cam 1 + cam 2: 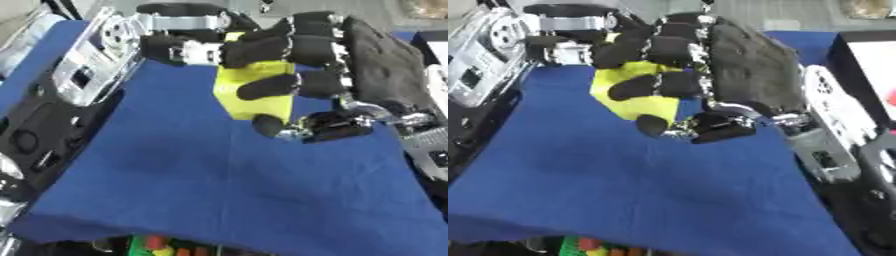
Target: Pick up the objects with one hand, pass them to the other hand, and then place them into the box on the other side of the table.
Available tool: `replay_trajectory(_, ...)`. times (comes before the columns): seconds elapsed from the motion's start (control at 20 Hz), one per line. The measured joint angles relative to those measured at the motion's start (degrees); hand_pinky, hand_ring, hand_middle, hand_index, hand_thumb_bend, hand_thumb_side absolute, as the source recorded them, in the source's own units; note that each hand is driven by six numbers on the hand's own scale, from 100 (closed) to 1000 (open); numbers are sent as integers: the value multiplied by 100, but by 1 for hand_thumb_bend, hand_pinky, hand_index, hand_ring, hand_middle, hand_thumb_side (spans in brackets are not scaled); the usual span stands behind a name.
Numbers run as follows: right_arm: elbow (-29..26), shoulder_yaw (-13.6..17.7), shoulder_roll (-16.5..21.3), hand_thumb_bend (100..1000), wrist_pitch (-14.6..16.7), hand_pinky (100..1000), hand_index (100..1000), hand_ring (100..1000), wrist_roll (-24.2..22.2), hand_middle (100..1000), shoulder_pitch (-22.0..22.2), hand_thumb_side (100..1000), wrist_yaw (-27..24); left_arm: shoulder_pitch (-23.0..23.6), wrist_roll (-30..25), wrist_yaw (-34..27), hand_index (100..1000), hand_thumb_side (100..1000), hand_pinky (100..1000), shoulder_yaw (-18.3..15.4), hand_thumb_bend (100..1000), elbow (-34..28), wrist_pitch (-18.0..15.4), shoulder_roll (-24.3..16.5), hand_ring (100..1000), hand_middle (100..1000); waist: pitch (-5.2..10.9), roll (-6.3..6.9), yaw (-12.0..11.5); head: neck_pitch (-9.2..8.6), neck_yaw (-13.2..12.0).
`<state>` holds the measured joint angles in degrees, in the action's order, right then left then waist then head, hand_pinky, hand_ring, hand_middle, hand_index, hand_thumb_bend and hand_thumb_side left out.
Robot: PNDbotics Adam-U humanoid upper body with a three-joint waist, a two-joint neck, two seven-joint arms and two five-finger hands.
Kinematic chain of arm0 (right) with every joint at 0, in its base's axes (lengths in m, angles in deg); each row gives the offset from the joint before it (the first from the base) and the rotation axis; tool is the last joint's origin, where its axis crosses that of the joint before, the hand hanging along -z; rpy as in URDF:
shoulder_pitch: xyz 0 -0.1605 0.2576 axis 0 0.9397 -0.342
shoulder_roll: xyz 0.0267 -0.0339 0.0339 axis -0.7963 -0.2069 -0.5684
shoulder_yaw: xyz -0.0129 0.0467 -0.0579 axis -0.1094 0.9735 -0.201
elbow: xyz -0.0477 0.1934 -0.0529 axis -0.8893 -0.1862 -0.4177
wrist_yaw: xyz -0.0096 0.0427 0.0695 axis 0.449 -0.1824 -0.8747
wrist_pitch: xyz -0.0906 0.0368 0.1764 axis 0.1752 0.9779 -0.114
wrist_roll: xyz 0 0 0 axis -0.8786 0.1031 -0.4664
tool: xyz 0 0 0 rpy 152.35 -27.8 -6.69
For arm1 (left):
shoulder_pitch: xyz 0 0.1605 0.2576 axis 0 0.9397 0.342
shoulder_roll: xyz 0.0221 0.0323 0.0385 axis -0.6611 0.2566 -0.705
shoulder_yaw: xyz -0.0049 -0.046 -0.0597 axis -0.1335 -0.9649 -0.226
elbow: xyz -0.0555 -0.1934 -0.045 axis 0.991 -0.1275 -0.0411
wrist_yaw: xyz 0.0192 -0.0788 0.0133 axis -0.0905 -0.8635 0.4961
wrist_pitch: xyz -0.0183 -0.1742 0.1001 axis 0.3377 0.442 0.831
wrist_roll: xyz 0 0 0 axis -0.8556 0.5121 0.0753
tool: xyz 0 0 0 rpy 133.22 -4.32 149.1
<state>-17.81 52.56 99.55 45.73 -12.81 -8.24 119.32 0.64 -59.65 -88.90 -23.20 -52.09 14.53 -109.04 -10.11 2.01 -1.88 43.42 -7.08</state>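
The left arm (83,75) comes in along the left edge of the blue cloth (236,190) that covers the tabletop, its silver and black links running up toward the far side. At its end the left hand (179,50) sits high in the view, just left of a yellow block (254,95). Its dark fingers (162,47) reach to the block's upper left part, but whether they are curled on it or only touching cannot be told.

The yellow block is held up above the cloth, near the middle of the far half of the tabletop. The right hand (745,65) covers it from the right, its back toward the camera. Its black fingers (654,50) are curled across the block's front face, and the thumb (654,125) sits under its lower edge, so the block is clasped between them.

At the near edge, below the cloth, small red, green and yellow pieces (157,246) show.
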Motion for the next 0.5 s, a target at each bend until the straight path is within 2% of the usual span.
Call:
replay_trajectory(0.25,36,245,303,100,-274,532,794,524,45,729,3,100,-437,193,576,-339,811,1000,800,-706,136,43,-100,-523,685,650,28,-4,0,34,162)
replay_trajectory(0.5,36,575,803,100,-660,543,815,532,86,700,17,100,-922,566,1350,-698,808,1000,794,-1412,136,23,-162,-920,677,643,29,-36,-16,36,416)
